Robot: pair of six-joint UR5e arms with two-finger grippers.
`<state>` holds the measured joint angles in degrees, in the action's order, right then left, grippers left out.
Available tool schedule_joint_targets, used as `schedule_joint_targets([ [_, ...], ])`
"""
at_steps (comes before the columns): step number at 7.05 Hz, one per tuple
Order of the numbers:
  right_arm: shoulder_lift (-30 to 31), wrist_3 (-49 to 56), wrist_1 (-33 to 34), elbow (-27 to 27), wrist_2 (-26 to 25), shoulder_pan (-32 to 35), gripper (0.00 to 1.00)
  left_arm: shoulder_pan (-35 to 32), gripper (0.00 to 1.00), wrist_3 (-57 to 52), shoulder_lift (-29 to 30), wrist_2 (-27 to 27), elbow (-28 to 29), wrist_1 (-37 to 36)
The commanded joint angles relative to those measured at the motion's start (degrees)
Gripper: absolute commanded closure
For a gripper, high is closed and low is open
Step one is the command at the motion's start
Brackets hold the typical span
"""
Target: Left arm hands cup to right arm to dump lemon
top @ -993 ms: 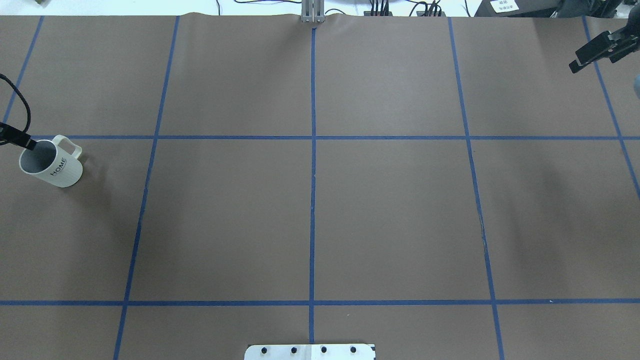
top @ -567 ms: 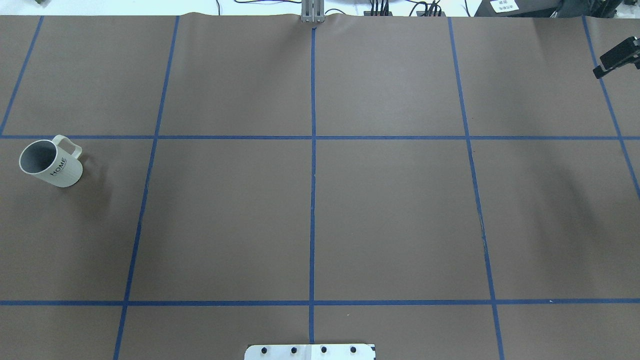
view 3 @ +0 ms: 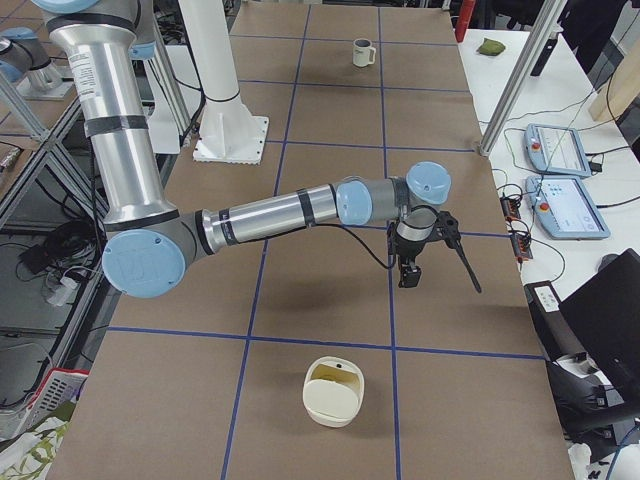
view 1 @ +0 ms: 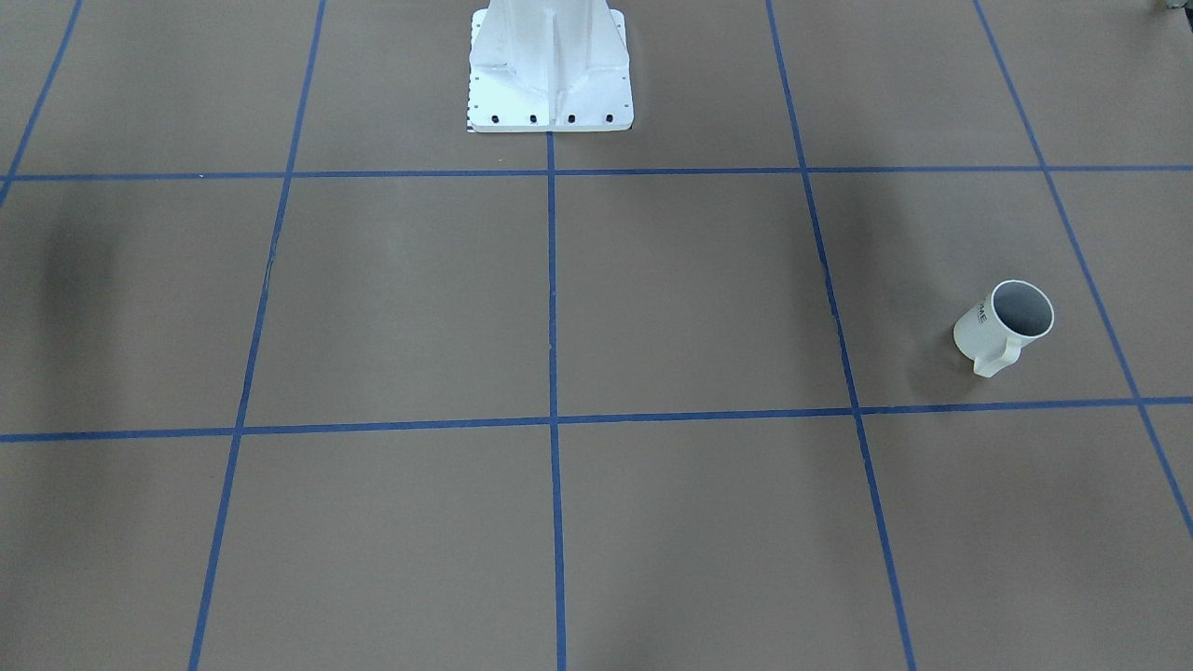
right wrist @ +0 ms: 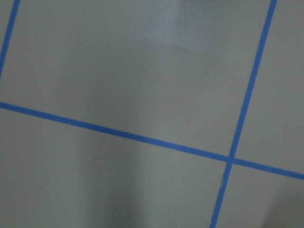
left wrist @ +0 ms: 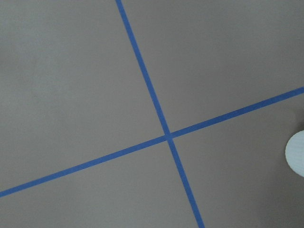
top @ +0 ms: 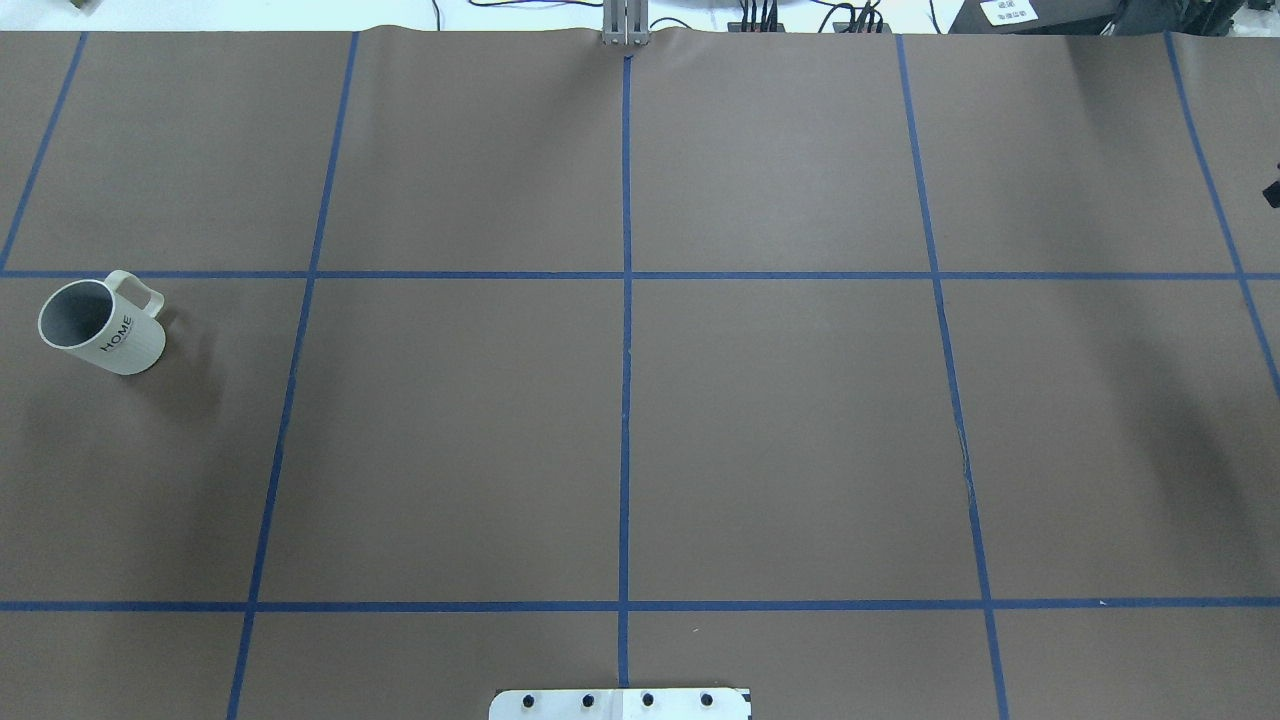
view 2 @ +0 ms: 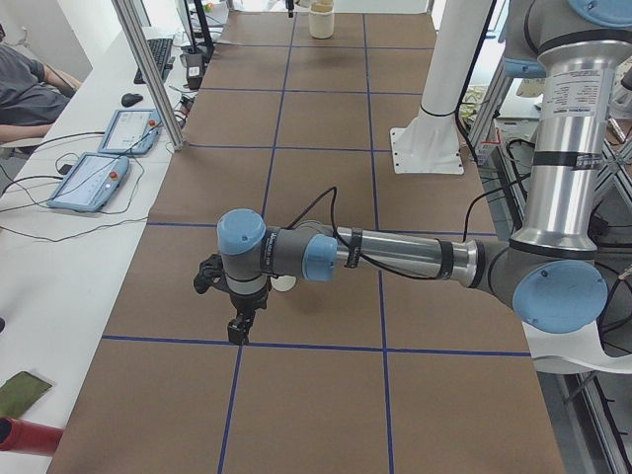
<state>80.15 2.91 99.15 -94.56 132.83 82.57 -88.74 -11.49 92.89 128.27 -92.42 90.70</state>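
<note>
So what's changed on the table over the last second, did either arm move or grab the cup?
The left end effector, which was at the rim of the cup, has pulled out past the overhead view's left edge. The right end effector has slid off toward the right edge; only a dark sliver shows there now. Neither has the cup. The cup stays upright in the same spot, handle unturned.

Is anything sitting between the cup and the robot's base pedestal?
No. In the front-facing view that stretch is bare brown cover, crossed only by blue tape lines, from the cup to the base pedestal.
</note>
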Motion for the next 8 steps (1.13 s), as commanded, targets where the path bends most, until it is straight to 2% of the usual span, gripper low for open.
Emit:
schedule_joint_targets([
  [1, 7.89, 1.66, 1.05, -2.29, -0.55, 5.02, 0.0, -0.73, 0.0, 0.06, -0.17, 2.32, -0.22, -0.79],
  [2, 13.22, 1.58, -0.69, -3.08, -0.47, 6.44, 0.0, -0.91, 0.0, 0.06, -0.17, 2.51, -0.47, -0.79],
  [3, 17.19, 0.88, -7.58, -3.26, -0.55, 7.07, 0.0, -0.91, 0.0, 0.06, -0.26, 2.52, -0.56, -0.79],
  [8, 17.32, 0.87, -8.8, -3.35, -2.84, 6.99, 0.0, -1.96, 0.0, 1.29, -3.94, 4.45, -1.18, -0.08],
])
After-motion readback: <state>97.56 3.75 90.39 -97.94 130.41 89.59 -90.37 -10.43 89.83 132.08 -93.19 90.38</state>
